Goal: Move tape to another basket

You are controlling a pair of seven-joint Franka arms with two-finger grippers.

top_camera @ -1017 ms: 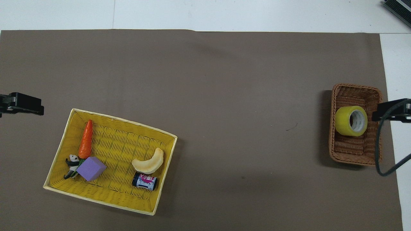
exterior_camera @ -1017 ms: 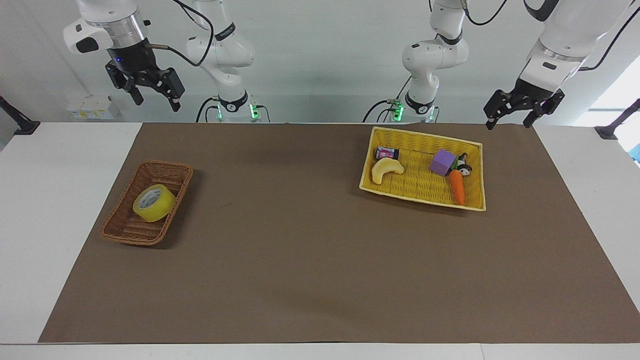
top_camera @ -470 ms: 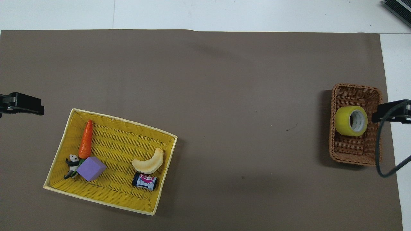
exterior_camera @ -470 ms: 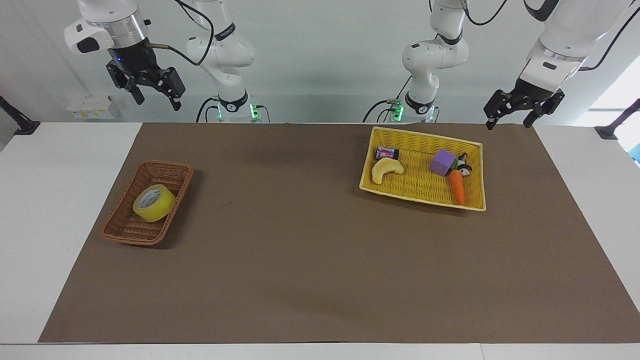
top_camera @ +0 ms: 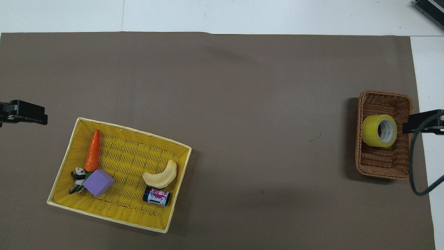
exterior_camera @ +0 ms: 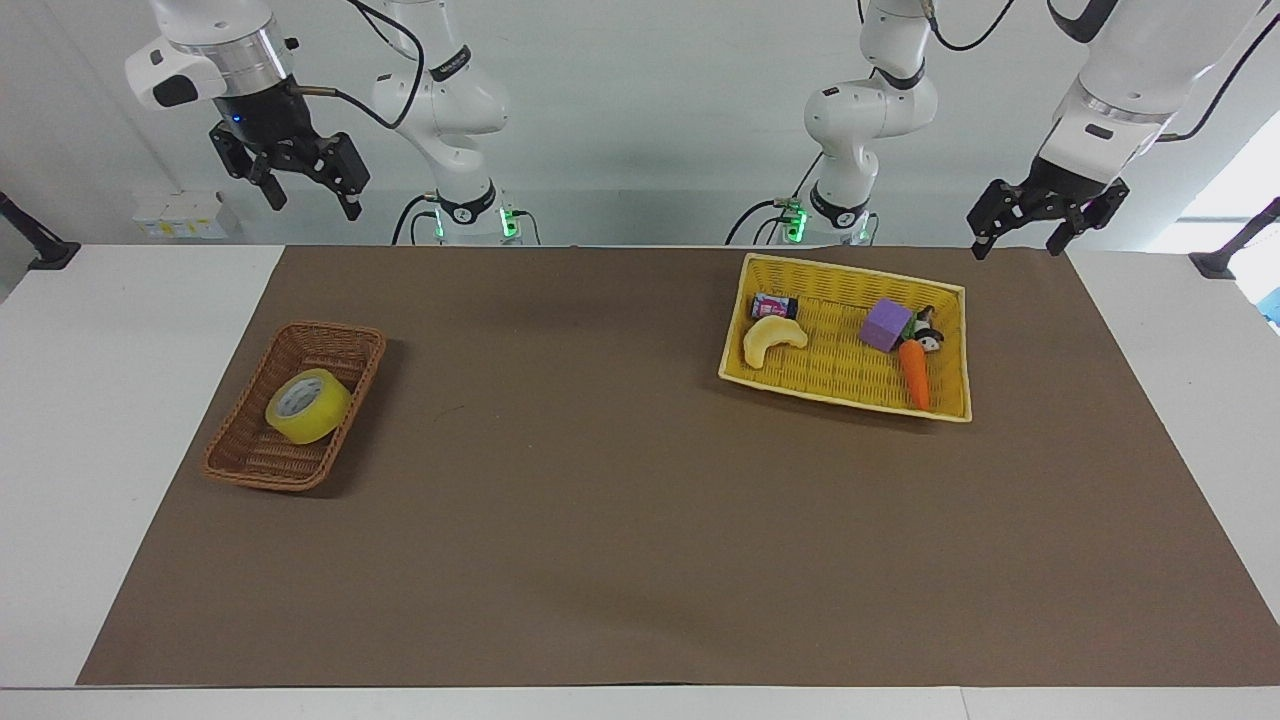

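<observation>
Table with brown mat (exterior_camera: pixel 640 520), seen from across and from above. The tape (exterior_camera: pixel 307 405), a yellow roll with a pale core, lies tilted inside the brown wicker basket (exterior_camera: pixel 247 467) at the right arm's end of the table, resting against the basket's long wall toward the table's middle. The yellow basket (exterior_camera: pixel 843 395) sits toward the left arm's end, nearer to the robots than the wicker one, and holds a carrot toy (exterior_camera: pixel 914 373), a purple block (exterior_camera: pixel 886 325), a small panda figure (exterior_camera: pixel 929 336), a pale banana-shaped toy (exterior_camera: pixel 771 340) and a small printed can (exterior_camera: pixel 775 306).

The right gripper (exterior_camera: pixel 305 190) hangs high in the air above the mat at the right arm's end, fingers spread and empty, well clear of the wicker basket. The left gripper (exterior_camera: pixel 1015 237) hangs over the mat just beside the yellow basket, fingers likewise spread, holding nothing.

Compared with a second ago, the right gripper has hardly moved. The left gripper, both baskets, the tape and all the toys lie unchanged.
</observation>
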